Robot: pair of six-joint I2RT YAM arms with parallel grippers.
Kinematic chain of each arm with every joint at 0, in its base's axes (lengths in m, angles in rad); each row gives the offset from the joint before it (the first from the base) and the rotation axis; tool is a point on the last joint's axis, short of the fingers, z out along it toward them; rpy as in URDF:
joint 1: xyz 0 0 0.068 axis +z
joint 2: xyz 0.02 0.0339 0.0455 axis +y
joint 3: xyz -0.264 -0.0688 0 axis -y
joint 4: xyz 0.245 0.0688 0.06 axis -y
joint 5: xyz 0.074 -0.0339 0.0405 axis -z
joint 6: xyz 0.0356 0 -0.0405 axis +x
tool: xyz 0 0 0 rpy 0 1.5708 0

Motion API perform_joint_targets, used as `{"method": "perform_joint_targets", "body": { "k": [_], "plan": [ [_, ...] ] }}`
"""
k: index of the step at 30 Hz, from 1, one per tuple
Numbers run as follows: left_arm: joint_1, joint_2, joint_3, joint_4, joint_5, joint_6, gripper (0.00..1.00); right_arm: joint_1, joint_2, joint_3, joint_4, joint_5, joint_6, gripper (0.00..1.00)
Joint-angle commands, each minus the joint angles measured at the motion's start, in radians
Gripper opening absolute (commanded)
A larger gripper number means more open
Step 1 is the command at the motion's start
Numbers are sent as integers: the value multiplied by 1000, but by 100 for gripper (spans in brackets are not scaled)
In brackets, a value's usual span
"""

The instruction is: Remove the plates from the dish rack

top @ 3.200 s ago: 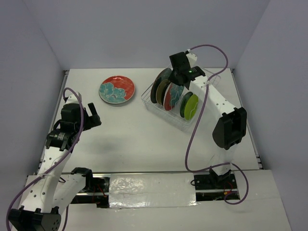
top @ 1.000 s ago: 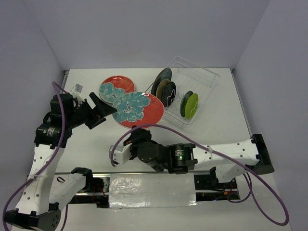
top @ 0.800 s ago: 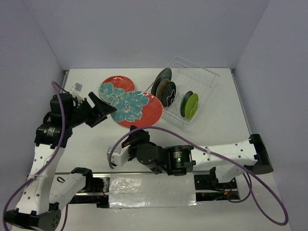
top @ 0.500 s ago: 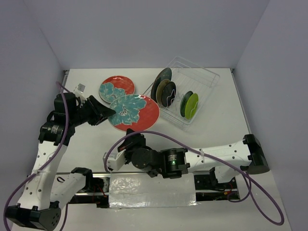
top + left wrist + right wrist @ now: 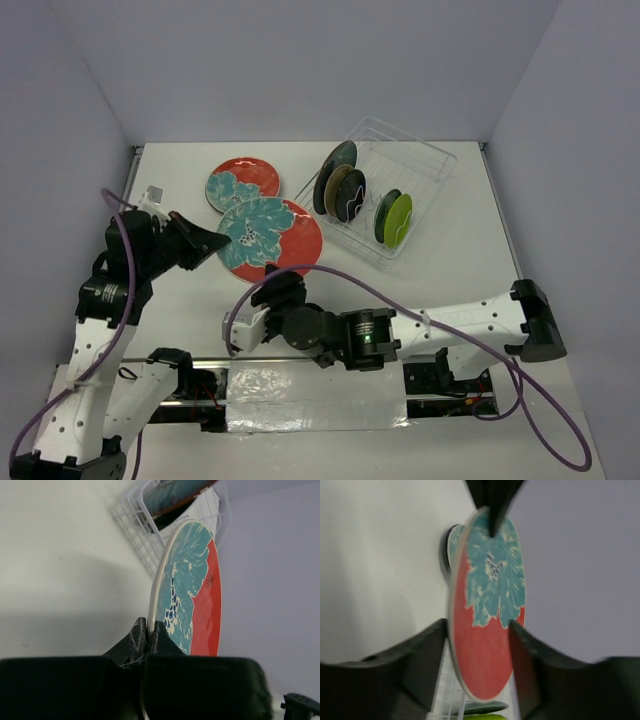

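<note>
Red-and-teal plate [image 5: 192, 590] is held roughly flat in the air, its rim clamped between the left gripper [image 5: 149, 630] jaws. The right gripper [image 5: 477, 624] straddles it farther round, jaws apart. Held by one thin edge, it could pivot or slip. Just beyond the jaws a second plate [image 5: 240, 185] lies flat, crowding the set-down. Farther off, the dish rack [image 5: 425, 160] holds the other plates [image 5: 345, 190].

Two arms at one plate: the left pinches, the right stands loose.
The left arm [image 5: 100, 300] rises with a bent elbow, and the left gripper [image 5: 148, 629] is clamped tight on the rim of the red-and-teal plate [image 5: 192, 585]. The right arm [image 5: 455, 322] lies low, stretched leftward along the front. The right gripper [image 5: 477, 625] has its jaws parted either side of that plate's lower edge.
</note>
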Motion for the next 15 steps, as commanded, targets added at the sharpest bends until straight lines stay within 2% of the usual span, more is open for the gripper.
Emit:
{"method": "perform_joint_targets", "body": {
  "k": [1, 2, 8, 11, 15],
  "plan": [
    [5, -92, 18, 122, -128, -50, 0, -17, -150, -21, 119, -10, 117, 65],
    [3, -98, 23, 119, -148, -60, 0, -17, -168, -32, 107, -13, 137, 75],
    [3, -98, 55, 73, -311, -118, 0, -25, -338, -104, 70, -7, 284, 96],
    [5, -66, 77, 70, -441, -116, 0, -25, -443, -99, 24, 25, 403, 100],
    [16, 25, 46, 175, -491, -103, 0, -23, -526, -27, -133, 48, 603, 100]
  ]
}}
